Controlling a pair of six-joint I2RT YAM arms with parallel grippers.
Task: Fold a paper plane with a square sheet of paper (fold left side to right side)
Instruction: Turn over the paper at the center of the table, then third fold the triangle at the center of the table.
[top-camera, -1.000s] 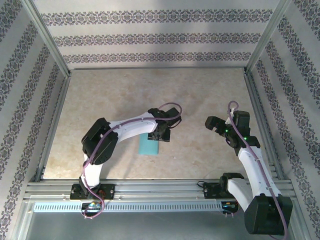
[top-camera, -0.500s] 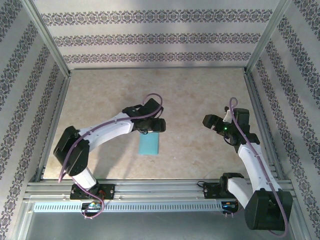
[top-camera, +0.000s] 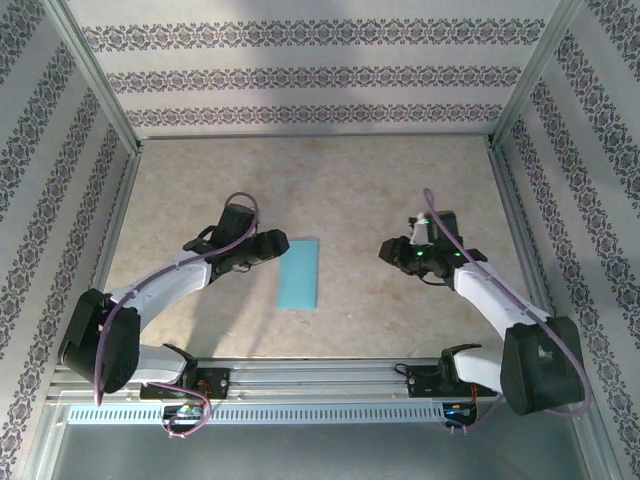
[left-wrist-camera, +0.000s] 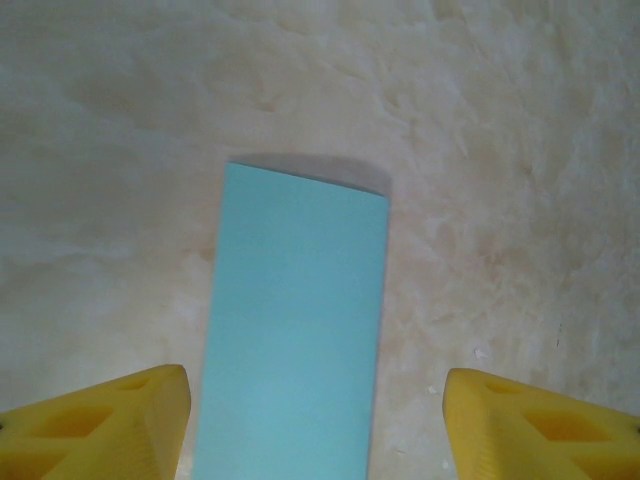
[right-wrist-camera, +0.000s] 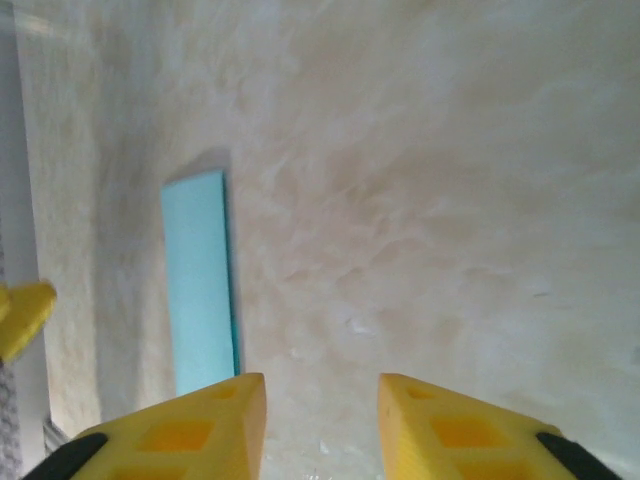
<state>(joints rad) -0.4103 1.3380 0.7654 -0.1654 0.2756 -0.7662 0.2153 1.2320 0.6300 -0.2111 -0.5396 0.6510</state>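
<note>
The sheet of paper lies flat on the table as a narrow cyan-blue rectangle, long side running front to back. A paper plane is out of view. My left gripper hovers just left of the paper's far end, open. In the left wrist view the paper runs between its spread yellow fingers, untouched. My right gripper is to the paper's right, well apart from it. In the right wrist view its jaws stand narrowly apart with nothing between them, and the paper lies ahead to the left.
The beige marbled tabletop is fenced by metal rails and patterned walls on three sides. A yellow fingertip of the left gripper shows at the right wrist view's left edge.
The left arm has swung left off the paper, leaving it flat on the table. The right arm has moved left toward the middle and its jaws have narrowed.
</note>
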